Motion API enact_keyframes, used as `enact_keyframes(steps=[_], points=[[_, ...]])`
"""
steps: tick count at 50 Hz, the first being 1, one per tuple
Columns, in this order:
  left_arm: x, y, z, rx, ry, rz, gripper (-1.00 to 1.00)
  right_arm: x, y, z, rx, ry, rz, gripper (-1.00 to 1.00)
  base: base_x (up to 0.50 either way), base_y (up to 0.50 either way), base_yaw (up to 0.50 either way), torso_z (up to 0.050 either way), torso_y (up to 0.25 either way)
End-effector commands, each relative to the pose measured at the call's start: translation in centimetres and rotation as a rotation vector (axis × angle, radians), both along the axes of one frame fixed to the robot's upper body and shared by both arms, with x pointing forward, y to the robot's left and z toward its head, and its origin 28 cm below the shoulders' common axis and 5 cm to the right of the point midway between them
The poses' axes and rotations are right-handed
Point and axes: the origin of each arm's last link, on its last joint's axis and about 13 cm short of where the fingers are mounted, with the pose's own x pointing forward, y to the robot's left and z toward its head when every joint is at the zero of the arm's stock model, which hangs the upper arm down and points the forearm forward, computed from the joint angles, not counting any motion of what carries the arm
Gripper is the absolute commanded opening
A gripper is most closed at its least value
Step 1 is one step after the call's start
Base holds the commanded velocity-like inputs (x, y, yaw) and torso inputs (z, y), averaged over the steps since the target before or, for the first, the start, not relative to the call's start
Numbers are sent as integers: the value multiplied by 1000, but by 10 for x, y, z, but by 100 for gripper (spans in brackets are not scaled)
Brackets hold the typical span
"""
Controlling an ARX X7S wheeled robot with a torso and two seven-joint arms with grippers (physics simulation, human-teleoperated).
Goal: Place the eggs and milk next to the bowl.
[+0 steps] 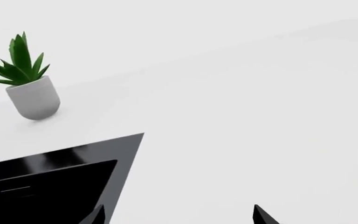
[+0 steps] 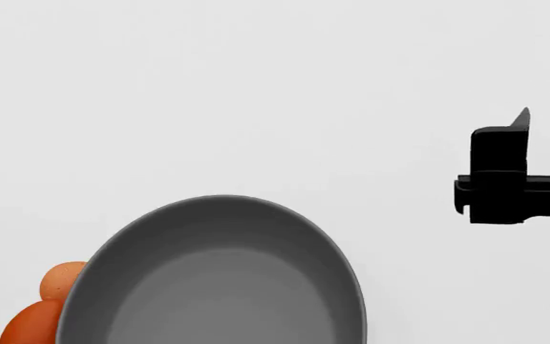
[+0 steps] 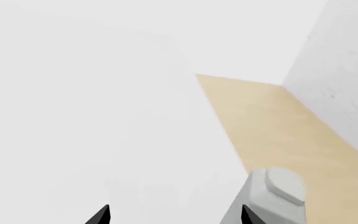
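The big grey bowl [image 2: 223, 287] fills the lower middle of the head view. Two orange-brown eggs [image 2: 36, 319] lie against its left side, partly hidden by its rim. Only the top of the milk [image 3: 277, 193] shows in the right wrist view, as a pale carton with a rounded cap. My right gripper [image 3: 174, 215] is open with bare white counter between its fingertips, and the carton shows just outside one of them. My left gripper [image 1: 180, 217] is also open and holds nothing. In the head view the right gripper [image 2: 500, 172] is a black block at the right edge.
A green plant in a grey pot [image 1: 35, 95] stands on the white counter beside a black glossy cooktop [image 1: 54, 179]. Past the counter's edge in the right wrist view lie a wooden floor [image 3: 278, 126] and a white wall [image 3: 347, 70].
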Motion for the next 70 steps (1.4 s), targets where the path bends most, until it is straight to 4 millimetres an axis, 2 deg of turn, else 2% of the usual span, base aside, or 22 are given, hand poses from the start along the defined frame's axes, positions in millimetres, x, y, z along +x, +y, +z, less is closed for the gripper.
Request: enact_keyframes(steps=[1,16,26,39,50,70], points=[[0,0,1,-2,-25,-24,100,-20,-5,10,53,-13,-5,100,0,0,0,0,0],[0,-1,-1,0,-23,-33,100,-33,-19,11,104,-32,-102,100,0,0,0,0,0],[1,-2,-4,5,-17,-34,100,-30,-31,8,127,-41,-172,100,0,0,0,0,0],[4,-2,-9,17,-6,-39,100,2,-40,3,158,-16,-215,100,0,0,0,0,0],[4,-1,-14,18,1,-41,100,25,-40,3,191,0,-219,100,0,0,0,0,0],[1,0,-20,25,12,-43,100,46,-50,-12,220,35,-279,100,0,0,0,0,0]])
